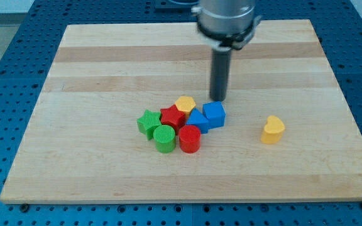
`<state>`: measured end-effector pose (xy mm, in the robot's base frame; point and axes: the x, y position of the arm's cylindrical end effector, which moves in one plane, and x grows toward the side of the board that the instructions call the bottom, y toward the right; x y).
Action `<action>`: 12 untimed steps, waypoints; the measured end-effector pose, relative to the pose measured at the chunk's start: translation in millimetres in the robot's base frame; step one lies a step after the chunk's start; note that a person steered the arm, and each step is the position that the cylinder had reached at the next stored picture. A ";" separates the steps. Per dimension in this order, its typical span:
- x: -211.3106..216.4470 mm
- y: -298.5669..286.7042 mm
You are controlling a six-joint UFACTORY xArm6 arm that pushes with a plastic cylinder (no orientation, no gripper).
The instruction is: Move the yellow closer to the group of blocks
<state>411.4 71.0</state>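
A yellow heart-shaped block (pixel 272 129) lies alone toward the view's right on the wooden board (pixel 105 63). The group sits left of it near the board's middle: a yellow hexagonal block (pixel 185 103), a red star block (pixel 172 117), a blue cube (pixel 213 115), a blue block (pixel 197 120), a red cylinder (pixel 190 139), a green star block (pixel 148 122) and a green cylinder (pixel 164 138). My tip (pixel 218 99) rests on the board just above the blue cube, up and left of the lone yellow block.
The board lies on a blue perforated table (pixel 17 37). The arm's grey body (pixel 226 19) hangs over the board's top edge above the rod.
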 end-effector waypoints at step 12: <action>-46.4 103.6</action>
<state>365.1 174.6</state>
